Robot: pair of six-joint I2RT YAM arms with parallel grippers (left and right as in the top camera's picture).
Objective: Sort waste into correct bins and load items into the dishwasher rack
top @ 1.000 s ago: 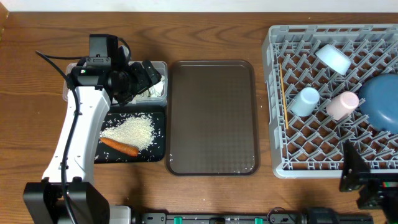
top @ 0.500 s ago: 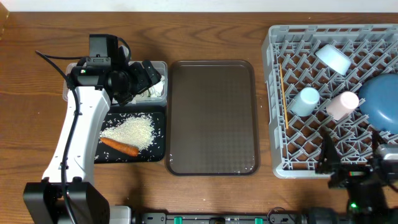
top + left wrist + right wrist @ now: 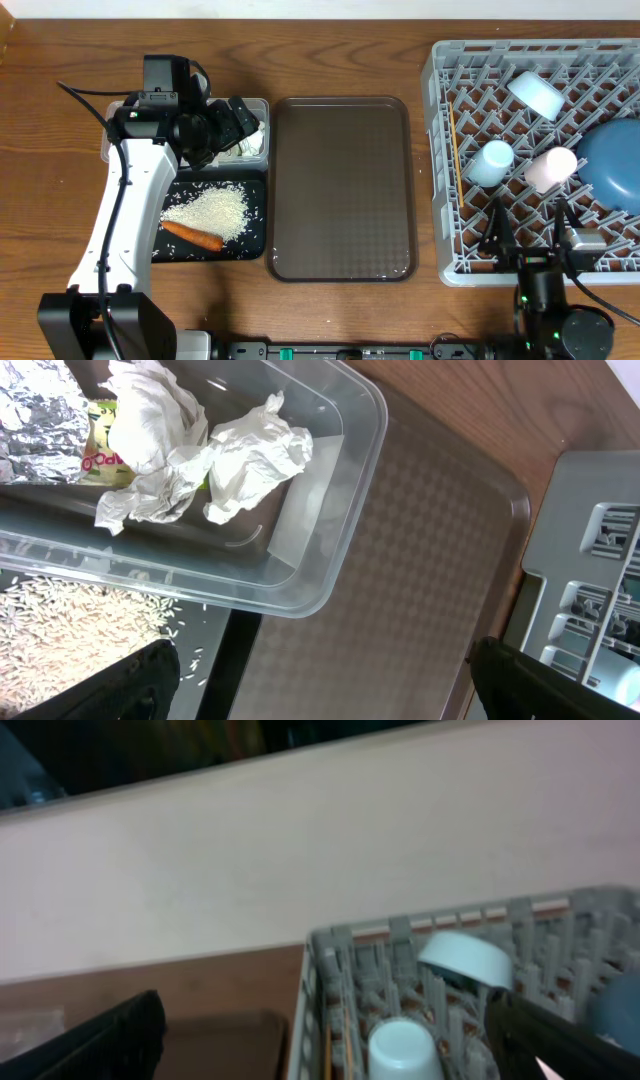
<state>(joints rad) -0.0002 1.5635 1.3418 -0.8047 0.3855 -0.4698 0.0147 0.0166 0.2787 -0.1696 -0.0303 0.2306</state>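
**Waste binned, rack (image 3: pixel 438 160) loaded**

Left of the serving tray (image 3: pixel 340 188), the left gripper (image 3: pixel 245 125) hangs spread over the clear tub (image 3: pixel 330 550) — tissue wads (image 3: pixel 250 450) and foil wrapper (image 3: pixel 40 410) inside. Right of it, the right gripper (image 3: pixel 530 235) gapes wide at the rack's near edge.

One light-blue cup (image 3: pixel 490 162), one pink cup (image 3: pixel 551 168), one bowl (image 3: pixel 537 94), one dark-blue bowl (image 3: pixel 612 165). One carrot (image 3: pixel 192 236), two tissue wads (image 3: pixel 255 455).
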